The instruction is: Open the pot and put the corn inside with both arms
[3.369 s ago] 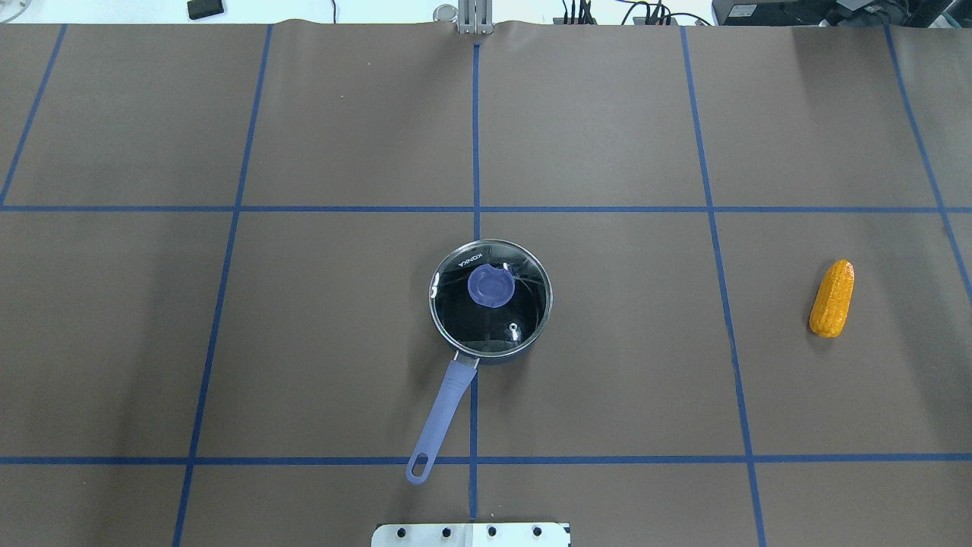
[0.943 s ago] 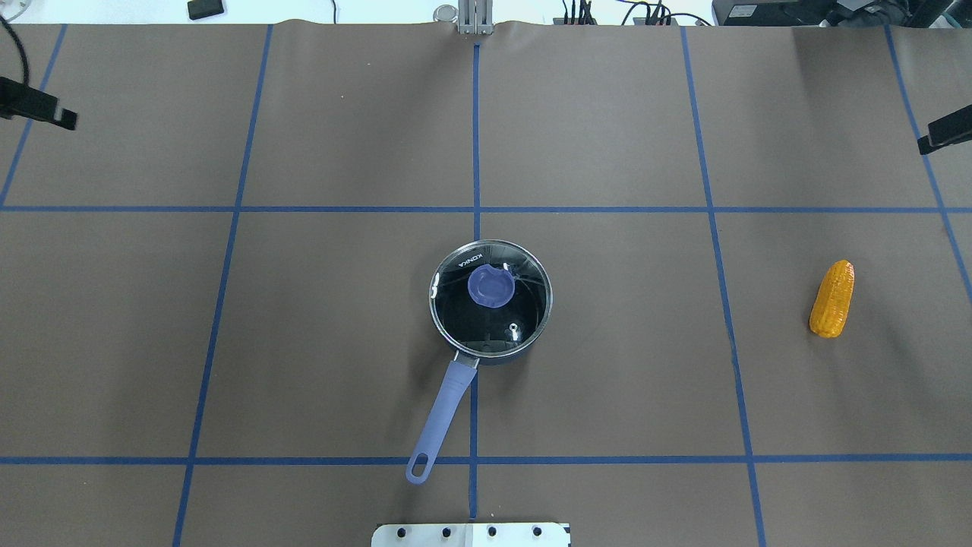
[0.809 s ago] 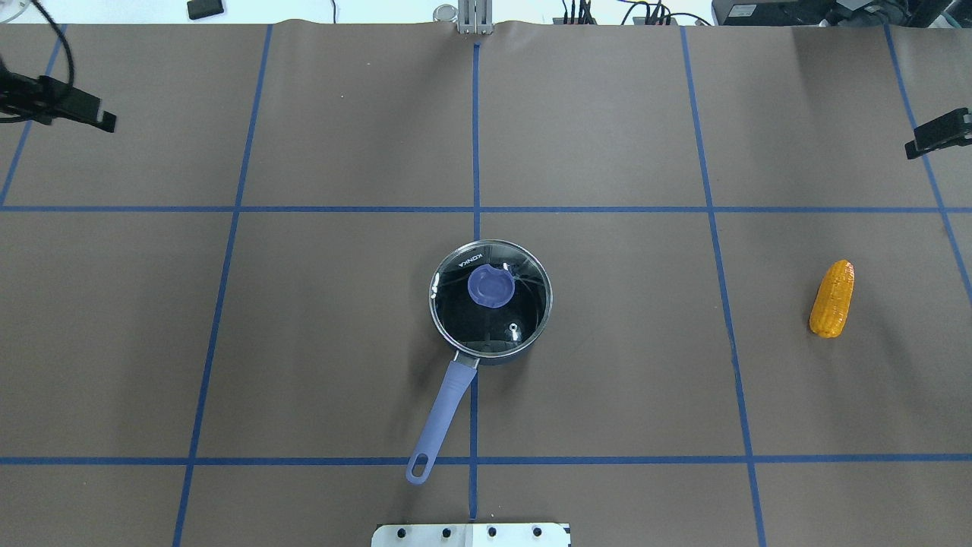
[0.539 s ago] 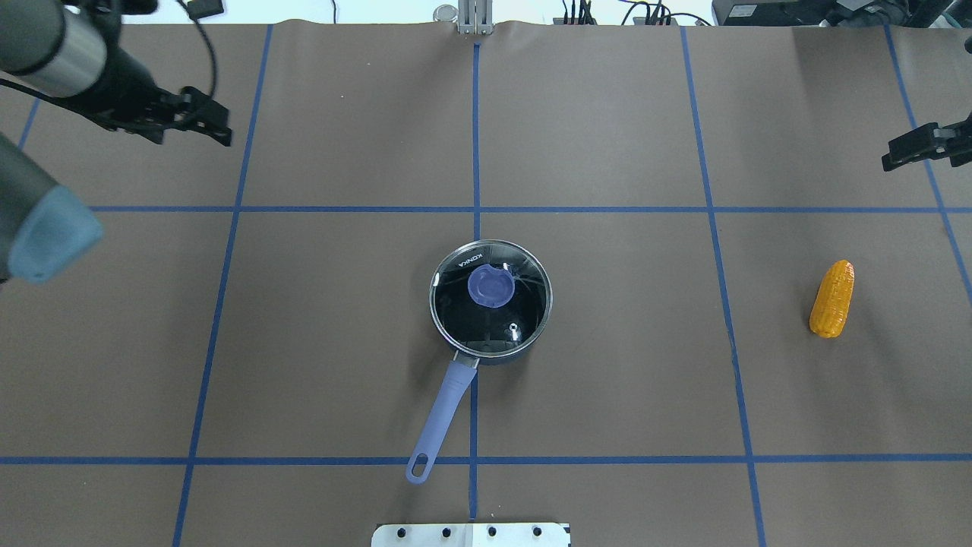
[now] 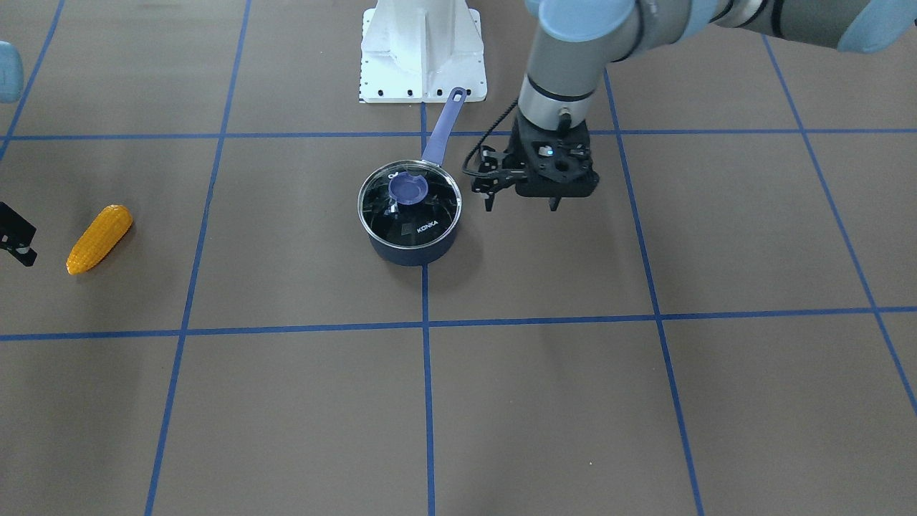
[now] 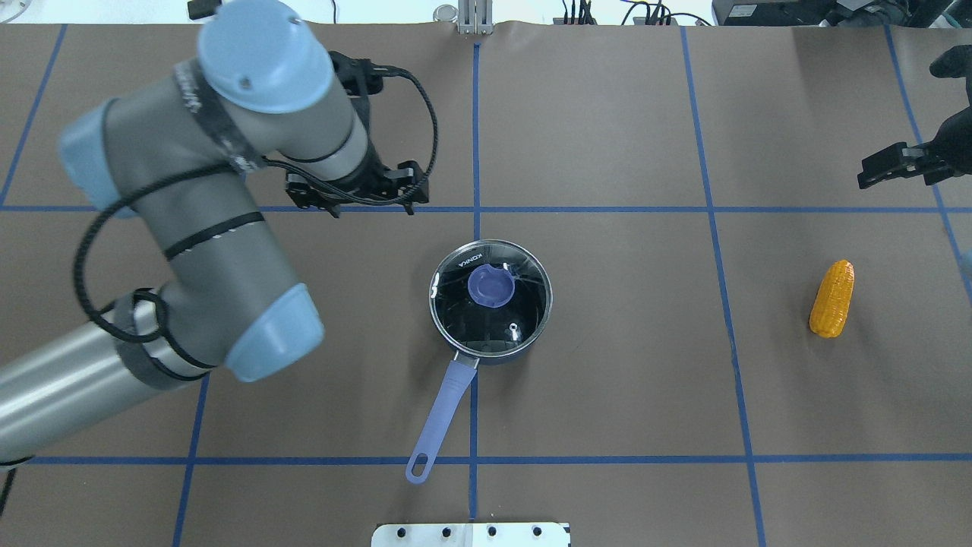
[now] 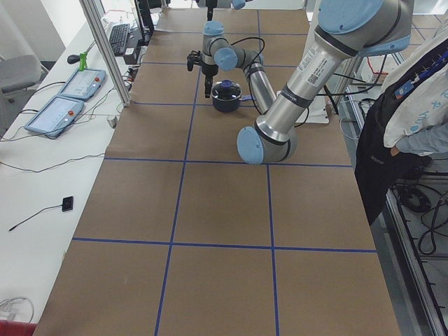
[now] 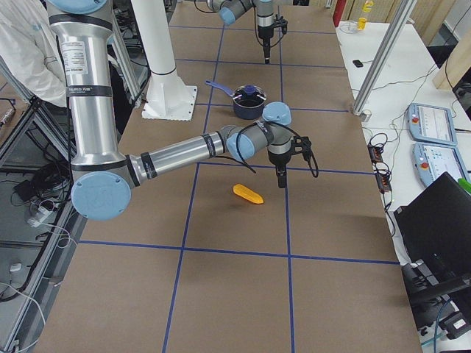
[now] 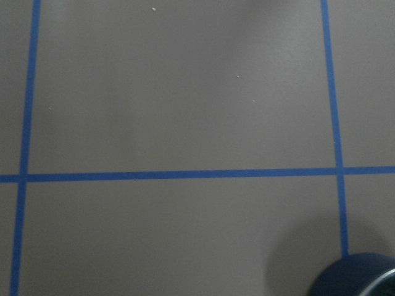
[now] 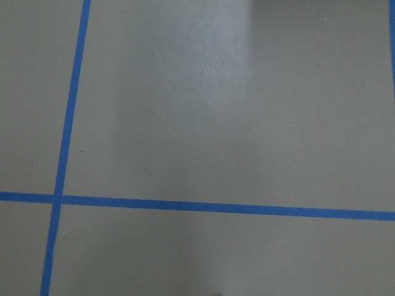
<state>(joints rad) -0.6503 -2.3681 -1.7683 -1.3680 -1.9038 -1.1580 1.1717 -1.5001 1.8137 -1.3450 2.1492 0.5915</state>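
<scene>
- Pot [image 5: 412,252]: stands near the middle of the desk. Its lavender handle [image 6: 444,403] points toward the robot-side edge, almost along the centre blue tape line [image 6: 473,425].
- Glass lid [image 5: 424,216]: seated on the pot, purple knob [image 6: 491,286] up, "KONKA" print legible. Pot closed.
- Corn [image 6: 832,298]: lies flat on the desk close to the right edge, well apart from the pot, nothing touching it.
- Left gripper [image 5: 520,206]: pointing down, hanging beside the pot on its left side, clear of lid and handle. Fingers [image 5: 489,203] spread apart, nothing between them. The left wrist view shows only desk, tape and a sliver of the pot at its lower right corner.
- Right gripper [image 6: 900,163]: by the right edge of the desk, near the corn but apart from it, on the side toward the far edge. Only part of it is in view. Its fingers are spread apart. The right wrist view shows bare desk and tape.
- White base block [image 5: 423,50]: at the robot-side edge, just beyond the handle tip.
</scene>
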